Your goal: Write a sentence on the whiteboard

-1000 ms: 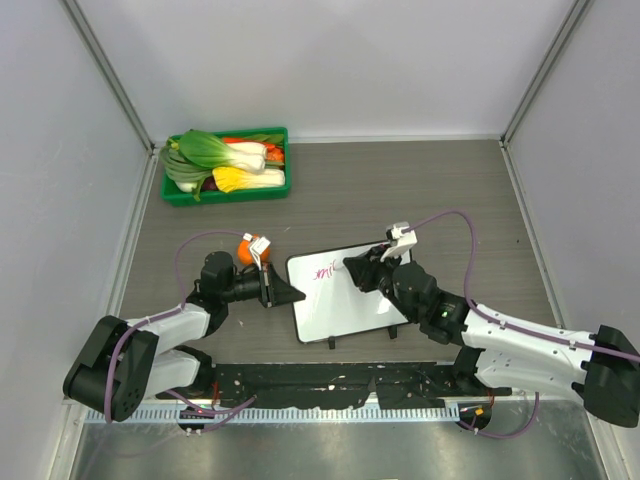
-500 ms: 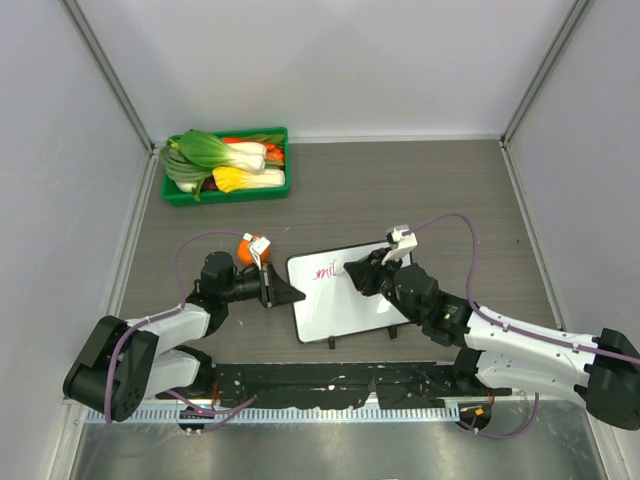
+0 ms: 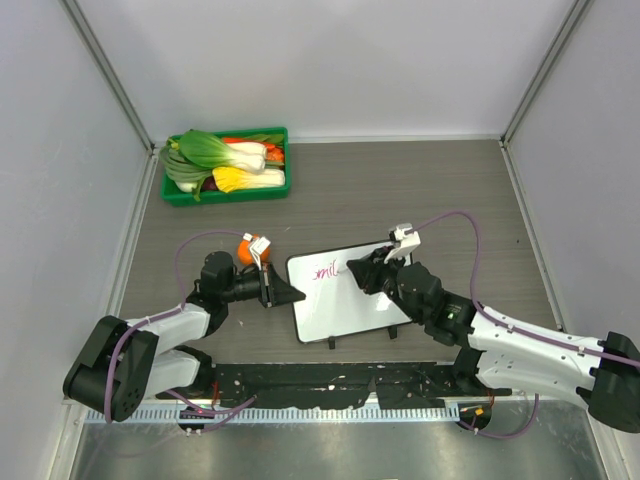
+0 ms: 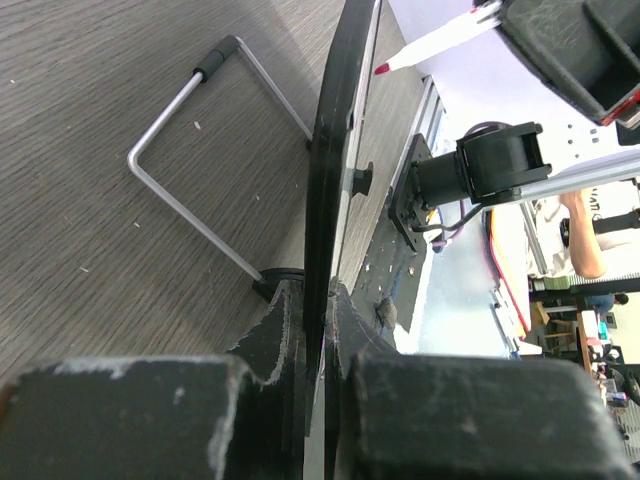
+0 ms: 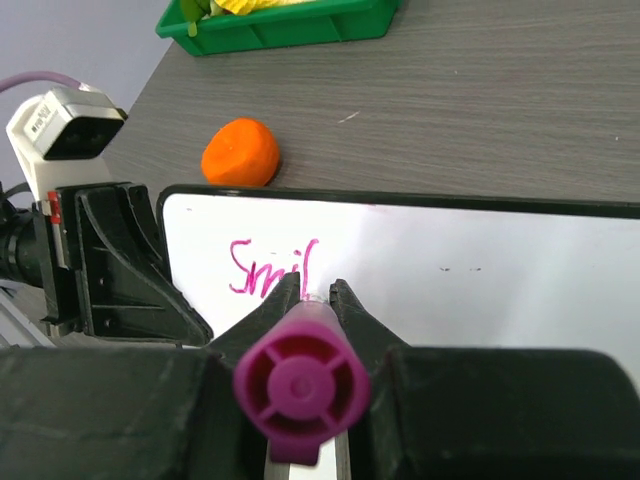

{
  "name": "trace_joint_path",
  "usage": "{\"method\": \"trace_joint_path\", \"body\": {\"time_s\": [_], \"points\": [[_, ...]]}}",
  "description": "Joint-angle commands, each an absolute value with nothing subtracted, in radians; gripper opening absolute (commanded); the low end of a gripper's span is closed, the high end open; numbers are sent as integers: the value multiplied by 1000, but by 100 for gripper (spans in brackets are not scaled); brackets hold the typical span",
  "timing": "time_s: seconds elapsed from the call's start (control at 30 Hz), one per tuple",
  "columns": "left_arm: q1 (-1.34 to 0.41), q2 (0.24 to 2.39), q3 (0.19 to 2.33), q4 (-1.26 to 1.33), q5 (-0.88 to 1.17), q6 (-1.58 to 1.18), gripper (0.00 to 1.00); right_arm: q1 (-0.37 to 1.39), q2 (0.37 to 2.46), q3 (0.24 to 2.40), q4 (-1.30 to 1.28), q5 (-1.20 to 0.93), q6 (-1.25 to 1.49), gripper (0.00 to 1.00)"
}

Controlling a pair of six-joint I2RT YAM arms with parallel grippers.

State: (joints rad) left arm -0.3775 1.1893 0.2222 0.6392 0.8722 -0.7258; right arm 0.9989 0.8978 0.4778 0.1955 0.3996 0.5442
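whiteboard: on the table in front of both arms, long side running left-right, two black feet on its near edge.
sentence: pink script in the whiteboard's far-left corner; reads "Smil" in the right wrist view, rest of the face blank.
left gripper: clamped on the whiteboard's left edge; the left wrist view shows the black frame edge-on between the fingers.
right gripper: clenched on a marker, over the whiteboard's far edge, just right of the writing.
marker tip: right at the whiteboard's face; contact can't be told.
wire prop: behind the whiteboard's back face.
orange: just off the whiteboard's far-left corner, apart from it.
tray: green, holding vegetables, well beyond the whiteboard to the far left.
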Motion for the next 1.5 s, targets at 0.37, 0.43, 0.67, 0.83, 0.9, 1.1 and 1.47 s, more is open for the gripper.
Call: {"method": "trace_joint_path", "body": {"time_s": [0.37, 0.43, 0.67, 0.83, 0.9, 1.1, 1.47], "points": [[-373, 1197, 219, 594, 764, -641, 0, 994, 887, 546, 198, 445, 505, 1], [-374, 1197, 219, 592, 764, -641, 0, 994, 885, 535, 198, 443, 514, 1], [-371, 1201, 221, 594, 762, -641, 0, 994, 894, 508, 212, 430, 538, 1], [-373, 1198, 221, 592, 762, -640, 0, 994, 913, 495, 221, 434, 540, 1], [-373, 1198, 219, 592, 762, -640, 0, 994, 925, 492, 222, 437, 541, 1], [-373, 1198, 219, 594, 762, -641, 0, 994, 922, 479, 210, 465, 543, 1], [-374, 1204, 222, 595, 762, -641, 0, 994, 888, 494, 156, 535, 532, 1]]}}
